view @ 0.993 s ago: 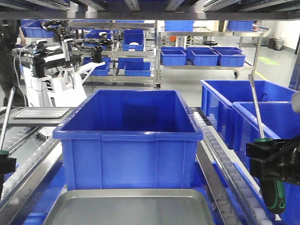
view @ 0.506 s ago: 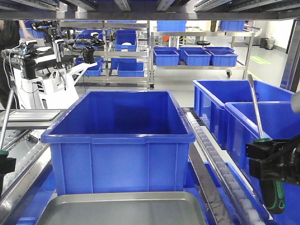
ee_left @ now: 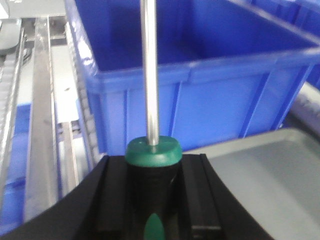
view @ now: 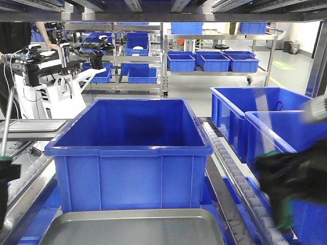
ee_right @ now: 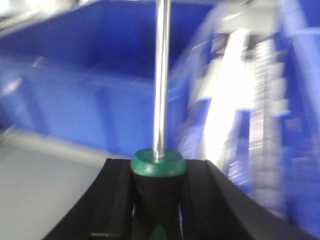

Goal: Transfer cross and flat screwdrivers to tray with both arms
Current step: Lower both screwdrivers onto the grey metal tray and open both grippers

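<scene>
Left black blocky gripper [ee_left: 152, 200] clamps the black-and-green handle of one slim steel-shafted screwdriver [ee_left: 149, 75], shaft upright. Right black gripper [ee_right: 157, 200] grips the second matching screwdriver [ee_right: 161, 75] likewise; view blurred. Shallow grey metal tray [view: 133, 227] lies nearest, before a deep blue plastic bin [view: 130, 153].

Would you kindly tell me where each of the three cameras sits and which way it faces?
Front view: on the robot's body, facing forward over the tray to the central blue bin; left gripper and blurred right gripper show at the edges.
Left wrist view: on the left arm, looking along the left screwdriver clamped in its jaws, toward bin and tray.
Right wrist view: on the right arm, looking along the right screwdriver in its jaws; blurred.
All three share the bin and the tray.
</scene>
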You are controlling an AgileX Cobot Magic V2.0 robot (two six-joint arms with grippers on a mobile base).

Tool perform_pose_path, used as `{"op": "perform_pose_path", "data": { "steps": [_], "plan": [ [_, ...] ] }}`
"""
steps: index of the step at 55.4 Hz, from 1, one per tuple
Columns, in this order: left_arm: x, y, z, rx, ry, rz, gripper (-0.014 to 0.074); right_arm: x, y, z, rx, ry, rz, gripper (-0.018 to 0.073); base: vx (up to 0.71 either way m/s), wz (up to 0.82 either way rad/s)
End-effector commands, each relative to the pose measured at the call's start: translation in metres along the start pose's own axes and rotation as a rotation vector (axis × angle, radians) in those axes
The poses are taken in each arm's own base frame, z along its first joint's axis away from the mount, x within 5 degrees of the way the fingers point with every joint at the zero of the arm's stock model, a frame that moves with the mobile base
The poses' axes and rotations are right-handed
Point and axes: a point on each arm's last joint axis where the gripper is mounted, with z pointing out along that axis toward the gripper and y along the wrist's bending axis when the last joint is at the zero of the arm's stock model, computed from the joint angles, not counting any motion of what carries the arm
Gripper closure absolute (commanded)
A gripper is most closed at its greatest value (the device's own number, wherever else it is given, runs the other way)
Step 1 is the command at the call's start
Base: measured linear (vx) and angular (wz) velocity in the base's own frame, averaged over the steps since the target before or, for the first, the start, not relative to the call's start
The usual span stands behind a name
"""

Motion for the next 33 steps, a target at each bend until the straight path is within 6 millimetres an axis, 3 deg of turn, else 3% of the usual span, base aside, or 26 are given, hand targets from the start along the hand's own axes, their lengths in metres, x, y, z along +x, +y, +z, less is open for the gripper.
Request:
{"op": "perform_pose_path", "data": {
  "steps": [1,10,18,24,33],
  "plan": [
    [-0.011,-0.004,0.009,0.040,-0.045,-0.051,0.0596,-0.012,0.017,0.012,-0.082,-0.078,-0.003,0.0567,0.00,0.00],
    [0.005,-0.017,0.050,0.156,0.119,-0.102,0.0596,0.003,0.042,0.055,-0.155,0.002,-0.002,0.0566,0.00,0.00],
    [0.020,-0.026,0.086,0.202,0.231,-0.147,0.0592,0.023,0.049,0.087,-0.170,0.124,0.072,0.0560,0.00,0.00],
    [0.034,-0.026,0.104,0.215,0.335,-0.157,0.0581,0.033,0.050,0.101,-0.171,0.193,0.116,0.0536,0.00,0.00],
    [0.047,-0.027,0.111,0.246,0.453,-0.166,0.0533,0.044,0.051,0.107,-0.170,0.277,0.121,0.0435,0.00,0.00]
  ]
}}
